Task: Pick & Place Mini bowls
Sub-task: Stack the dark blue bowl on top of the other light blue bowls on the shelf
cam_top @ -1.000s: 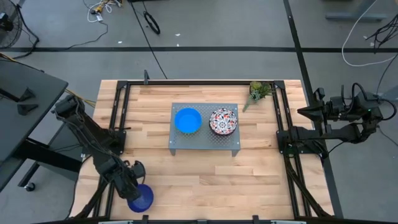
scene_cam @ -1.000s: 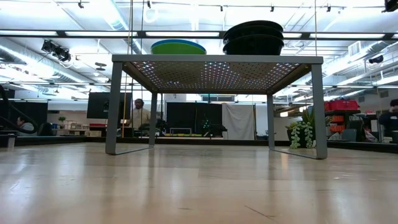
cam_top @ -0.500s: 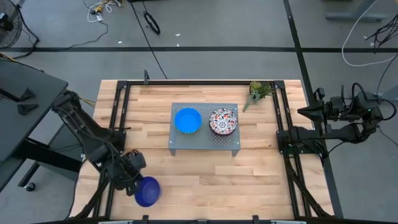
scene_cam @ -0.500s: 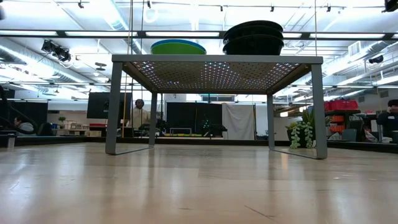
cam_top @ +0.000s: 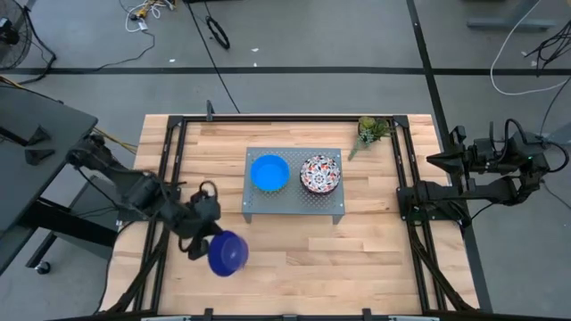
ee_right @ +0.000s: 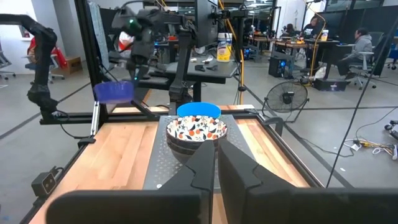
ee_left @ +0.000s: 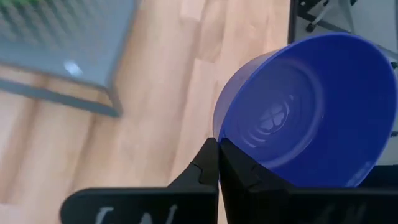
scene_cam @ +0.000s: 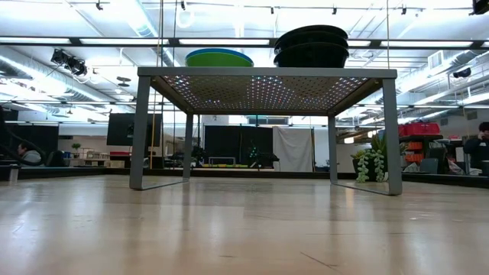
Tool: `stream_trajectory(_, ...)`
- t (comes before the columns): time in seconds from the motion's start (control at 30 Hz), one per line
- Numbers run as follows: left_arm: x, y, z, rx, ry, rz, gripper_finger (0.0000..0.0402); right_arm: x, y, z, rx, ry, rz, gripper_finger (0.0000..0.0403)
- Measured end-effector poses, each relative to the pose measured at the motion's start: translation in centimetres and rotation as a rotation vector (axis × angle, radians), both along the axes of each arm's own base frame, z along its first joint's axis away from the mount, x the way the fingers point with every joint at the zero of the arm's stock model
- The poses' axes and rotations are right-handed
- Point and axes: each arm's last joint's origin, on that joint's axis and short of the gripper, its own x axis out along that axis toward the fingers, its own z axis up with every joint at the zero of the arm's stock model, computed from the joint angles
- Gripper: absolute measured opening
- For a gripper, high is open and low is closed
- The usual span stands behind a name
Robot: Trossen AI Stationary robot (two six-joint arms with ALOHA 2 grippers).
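Note:
My left gripper [cam_top: 207,239] is over the table's near left part, shut on a dark blue plastic mini bowl [cam_top: 228,253], which takes up the right part of the left wrist view [ee_left: 311,106]. The grey perforated stand [cam_top: 293,203] is at mid-table. On it rest a light blue bowl [cam_top: 268,172] and a red-and-blue floral bowl [cam_top: 320,174]. The low view shows a green bowl [scene_cam: 218,58] under the light blue one, and the floral bowls as a dark stack [scene_cam: 311,44]. My right gripper [ee_right: 216,167] waits shut beyond the table's right edge. My left gripper pinches the dark blue bowl's rim [ee_left: 219,132] between its two fingers, one finger [ee_left: 239,171] on the inner side. The fingers come slanting from the table's left. The bowl is lifted clear of the table and tilted, its hollow facing the wrist camera.
A small potted plant [cam_top: 370,130] stands near the far right corner, beside the stand. Black frame rails [cam_top: 169,169] run along the table's left and right sides. Bare wood [cam_top: 339,259] lies between the stand and the near edge.
My left gripper has carried the dark blue bowl from the table's near left corner toward the right and the far side, closer to the stand. The arm has swung round as it went. It has stayed shut on the bowl. The right arm has kept still.

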Motion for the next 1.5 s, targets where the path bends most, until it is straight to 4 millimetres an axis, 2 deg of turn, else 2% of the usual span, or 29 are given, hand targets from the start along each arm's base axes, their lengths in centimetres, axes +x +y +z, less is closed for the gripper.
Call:
stream_trajectory(0.3, 1.3, 4.2, 2.9, 0.095, -0.028, -0.044, 0.0, 0.0, 0.0, 0.0, 0.0, 0.0, 0.0, 0.0023)
stream_trajectory(0.77, 2.4, 10.6, 6.9, 0.136, -0.14, -0.051, 0.0, 0.0, 0.0, 0.0, 0.0, 0.0, 0.0, 0.0023)
stream_trajectory(1.17, 4.4, 14.5, 7.4, 0.194, -0.095, -0.014, 0.0, 0.0, 0.0, 0.0, 0.0, -0.001, 0.0, 0.0023)
stream_trajectory(1.5, 7.1, 17.8, 8.2, 0.223, -0.076, 0.07, 0.0, 0.0, 0.0, 0.0, 0.0, 0.0, 0.0, 0.0023)
